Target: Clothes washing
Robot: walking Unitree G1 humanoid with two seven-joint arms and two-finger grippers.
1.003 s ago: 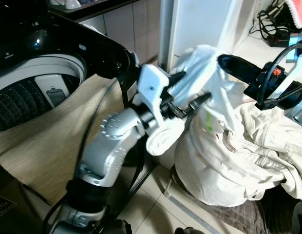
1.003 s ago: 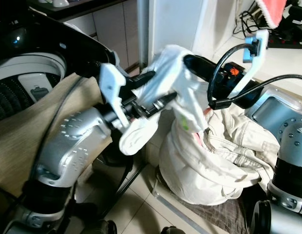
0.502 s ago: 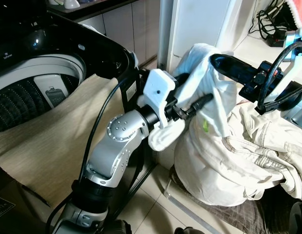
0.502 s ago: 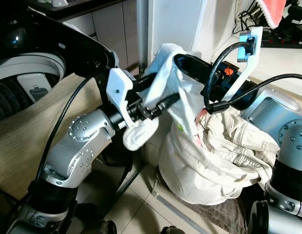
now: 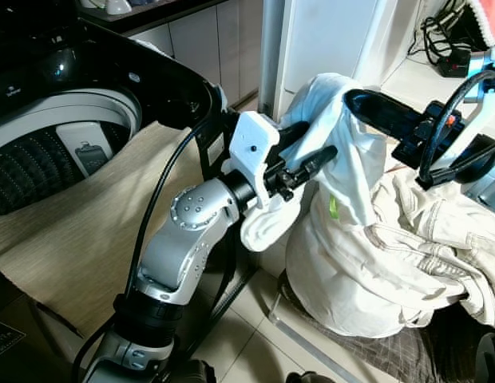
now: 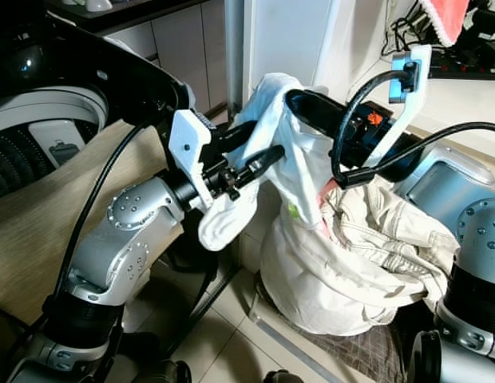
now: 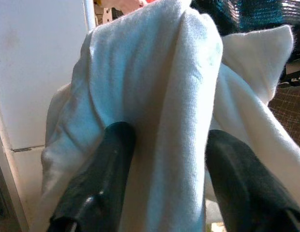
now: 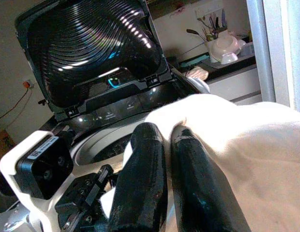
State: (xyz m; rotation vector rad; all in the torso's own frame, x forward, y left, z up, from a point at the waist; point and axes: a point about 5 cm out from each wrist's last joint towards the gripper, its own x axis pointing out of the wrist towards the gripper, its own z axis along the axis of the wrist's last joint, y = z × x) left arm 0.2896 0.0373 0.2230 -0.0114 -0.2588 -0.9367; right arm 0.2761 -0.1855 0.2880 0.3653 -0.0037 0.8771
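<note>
A white garment (image 5: pixel 343 136) is lifted above a heap of cream clothes (image 5: pixel 407 255) to the right of the top-loading washing machine (image 5: pixel 48 152). My right gripper (image 5: pixel 355 101) is shut on the garment's top edge and holds it up; in the right wrist view its fingers (image 8: pixel 150 159) press together with cloth at their tips. My left gripper (image 5: pixel 311 144) reaches in from the washer side. It is open, and its fingers (image 7: pixel 109 159) straddle a thick hanging fold of the same garment (image 7: pixel 174 96). A loose white end hangs below the left wrist.
The washer's black lid (image 8: pixel 101 43) stands open. A beige cloth (image 5: pixel 80 239) drapes over the washer's front. A white cabinet (image 5: pixel 327 32) stands behind the clothes heap, cables and a power strip (image 5: pixel 447 48) lie at the back right, and tiled floor (image 5: pixel 255 335) runs below.
My left gripper drew back slightly toward the washer, its fingers still around the hanging fold. The right gripper shifted a little toward the washer, keeping hold of the garment.
</note>
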